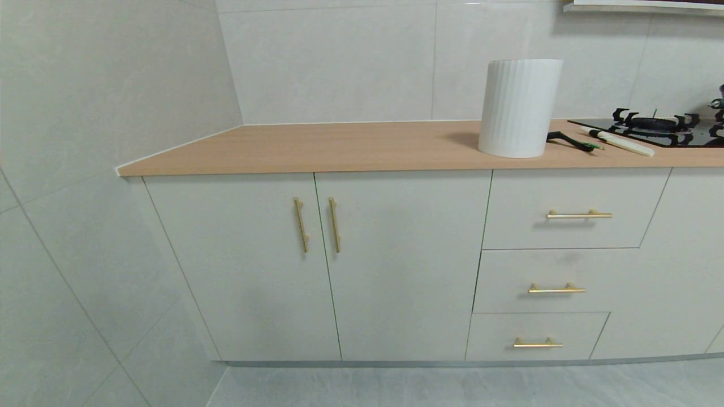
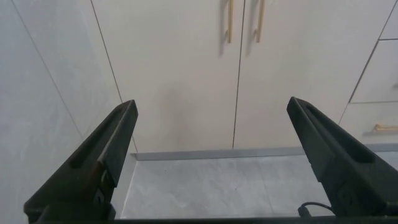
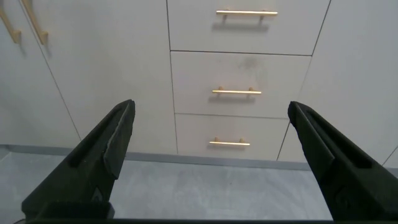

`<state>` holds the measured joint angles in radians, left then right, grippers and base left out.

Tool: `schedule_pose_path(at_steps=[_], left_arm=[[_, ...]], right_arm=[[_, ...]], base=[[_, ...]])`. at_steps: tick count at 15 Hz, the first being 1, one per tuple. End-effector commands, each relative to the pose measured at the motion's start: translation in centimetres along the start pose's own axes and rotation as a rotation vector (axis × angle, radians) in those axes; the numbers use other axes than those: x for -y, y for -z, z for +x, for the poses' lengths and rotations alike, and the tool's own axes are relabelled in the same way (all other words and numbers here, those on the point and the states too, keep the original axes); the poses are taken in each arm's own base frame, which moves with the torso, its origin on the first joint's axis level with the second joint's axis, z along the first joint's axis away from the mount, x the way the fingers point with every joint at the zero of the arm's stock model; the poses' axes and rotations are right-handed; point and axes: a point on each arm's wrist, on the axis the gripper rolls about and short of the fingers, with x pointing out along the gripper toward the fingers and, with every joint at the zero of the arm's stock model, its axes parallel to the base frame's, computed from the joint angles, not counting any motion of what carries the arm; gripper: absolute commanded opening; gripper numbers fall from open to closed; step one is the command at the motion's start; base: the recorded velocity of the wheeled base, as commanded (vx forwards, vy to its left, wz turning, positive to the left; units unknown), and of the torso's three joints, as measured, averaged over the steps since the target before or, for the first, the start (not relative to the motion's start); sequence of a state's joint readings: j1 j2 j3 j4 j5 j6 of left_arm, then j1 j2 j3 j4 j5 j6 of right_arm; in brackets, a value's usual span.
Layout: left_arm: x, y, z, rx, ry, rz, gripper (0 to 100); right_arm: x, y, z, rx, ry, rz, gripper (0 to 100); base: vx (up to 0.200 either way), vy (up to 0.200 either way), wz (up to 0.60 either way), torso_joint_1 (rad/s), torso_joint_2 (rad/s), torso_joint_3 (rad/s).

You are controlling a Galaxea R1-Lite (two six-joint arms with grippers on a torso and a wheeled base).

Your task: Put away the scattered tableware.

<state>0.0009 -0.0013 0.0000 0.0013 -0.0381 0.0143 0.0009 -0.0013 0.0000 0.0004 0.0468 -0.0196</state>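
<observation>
left gripper [image 2: 211, 109], right gripper [image 3: 211, 107]: jaws spread wide, empty, low before cabinet [image 1: 396, 265] | black-handled utensil [image 1: 568, 140], white-handled utensil [image 1: 619, 142] (perhaps knives): lying near bench [image 1: 339, 147] front edge, just beside upright ribbed holder [image 1: 519, 107], likely their destination

Your head view high over counter [image 1: 339, 148] and cabinet [image 1: 396, 265]; wrist views low, close on its doors [image 2: 180, 68] and drawers [image 3: 239, 74].

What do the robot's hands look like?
The left hand and the right hand look alike. Each has two long, flat, black fingers, wide at the base and narrowing to a blunt tip, like big tweezers. They are plain and matt, with no visible markings. A thin dark cable loops near the base of the left hand.
</observation>
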Motion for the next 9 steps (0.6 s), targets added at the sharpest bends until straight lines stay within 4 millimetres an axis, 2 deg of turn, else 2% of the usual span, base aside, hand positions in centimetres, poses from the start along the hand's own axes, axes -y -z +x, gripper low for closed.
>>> schedule_pose_path(at_steps=[1, 2, 9], left_arm=[[0.00, 0.00, 0.01, -0.002, 0.000, 0.001, 100], [0.00, 0.00, 0.01, -0.002, 0.000, 0.001, 100], [0.01, 0.00, 0.01, -0.002, 0.001, 0.003, 100]], right_arm=[[0.00, 0.01, 0.01, -0.002, 0.000, 0.003, 100], [0.00, 0.01, 0.02, -0.004, 0.000, 0.001, 100], [0.00, 0.01, 0.02, -0.004, 0.000, 0.003, 100]], base=[[0.000, 0.000, 0.00, 0.000, 0.00, 0.000], [0.000, 0.000, 0.00, 0.000, 0.00, 0.000], [0.000, -0.200, 0.00, 0.004, 0.00, 0.002]])
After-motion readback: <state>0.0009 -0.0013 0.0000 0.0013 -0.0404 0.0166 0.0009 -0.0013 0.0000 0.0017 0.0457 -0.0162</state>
